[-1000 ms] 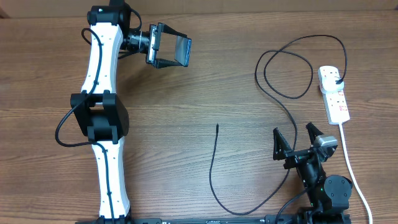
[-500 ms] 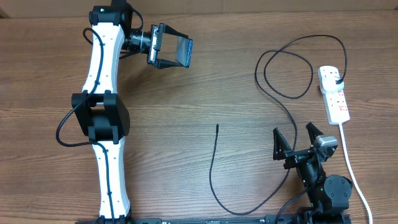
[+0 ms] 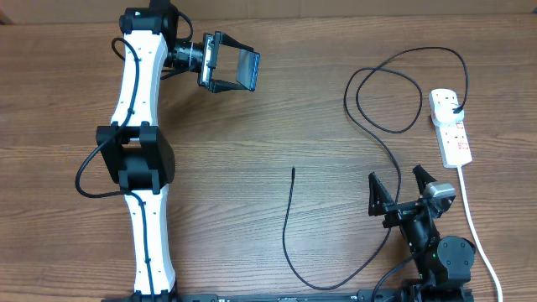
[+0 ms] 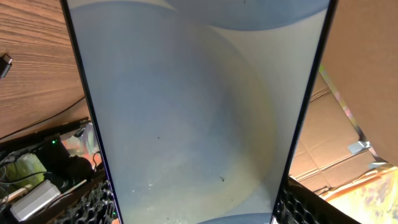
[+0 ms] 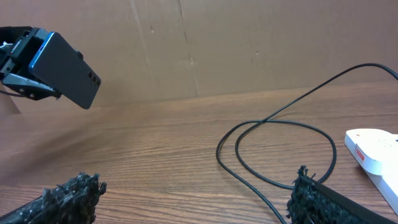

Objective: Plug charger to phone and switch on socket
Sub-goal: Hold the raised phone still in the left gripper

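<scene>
Almost nothing has moved in the last second. The left gripper (image 3: 248, 72) stays clamped on the phone (image 3: 239, 67), held off the table. The right gripper (image 3: 398, 189) waits wide open and empty. The charger (image 3: 293, 174) tip lies well to its left, and the socket (image 3: 454, 138) is just beyond it to the right, its switch too small to read. Plugging in looks not yet begun.
</scene>
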